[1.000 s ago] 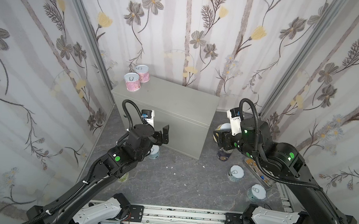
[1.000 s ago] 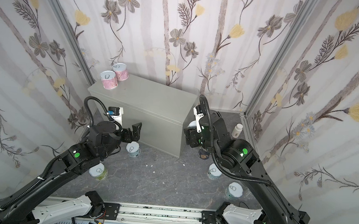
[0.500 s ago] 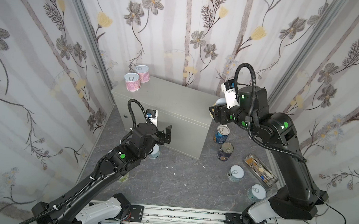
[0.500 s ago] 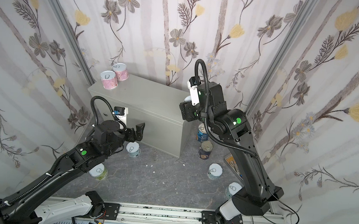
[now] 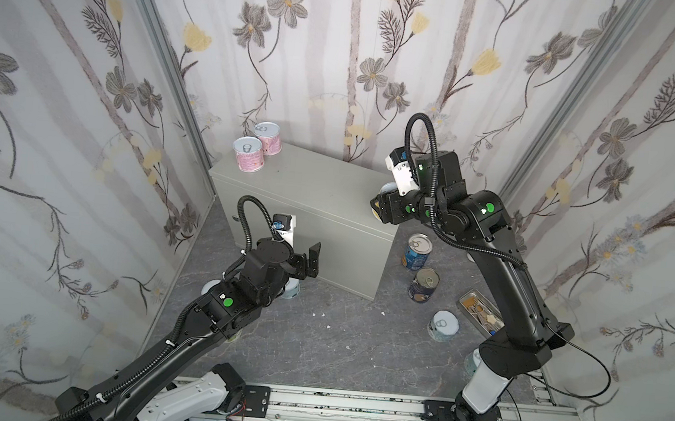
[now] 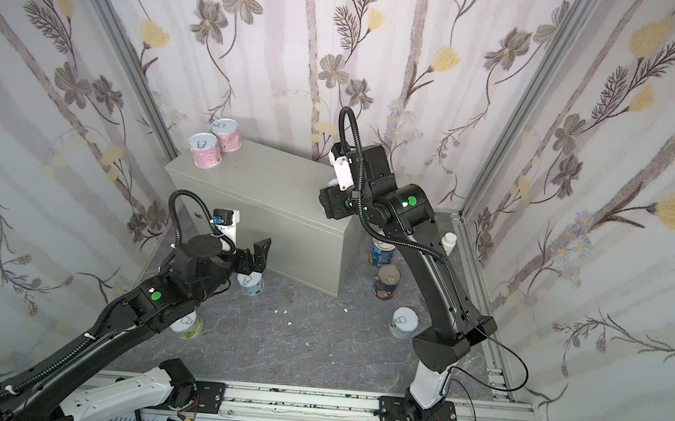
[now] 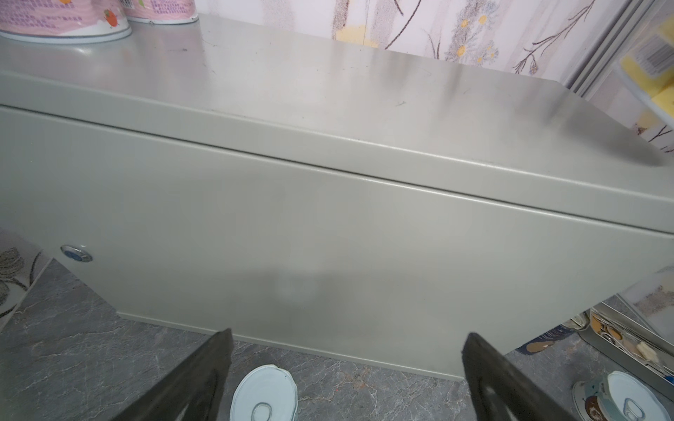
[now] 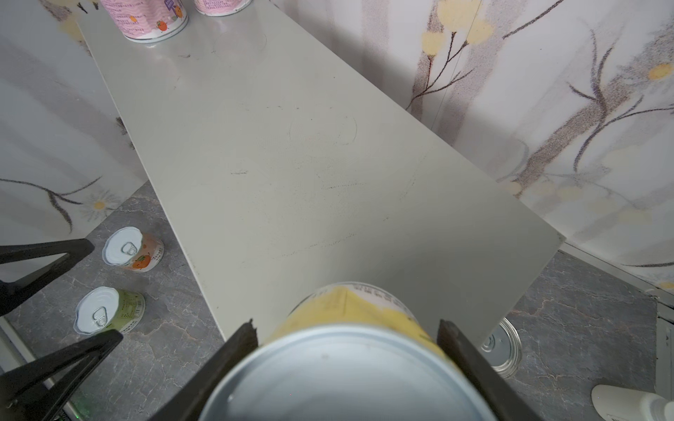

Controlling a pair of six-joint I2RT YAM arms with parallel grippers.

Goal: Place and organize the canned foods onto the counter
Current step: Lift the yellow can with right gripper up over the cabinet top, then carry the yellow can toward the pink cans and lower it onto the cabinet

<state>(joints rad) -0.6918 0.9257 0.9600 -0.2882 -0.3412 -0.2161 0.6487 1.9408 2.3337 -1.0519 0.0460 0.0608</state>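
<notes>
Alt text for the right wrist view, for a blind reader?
The right tool grips a yellow-labelled can, its plain end toward the camera, at the near end of the grey counter. Two pink cans stand at its far end; a green can and a peach can stand on the floor.

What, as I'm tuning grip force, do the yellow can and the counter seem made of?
The yellow can: probably tinplate, bare end shiny, label matte and paper-like; the counter: apparently painted sheet metal, satin grey, folded edges, scuffs.

Floral-papered walls [image 5: 334, 32] on three sides; grey marbled floor [image 5: 314, 357]; metal rail [image 5: 352, 406] along front.
</notes>
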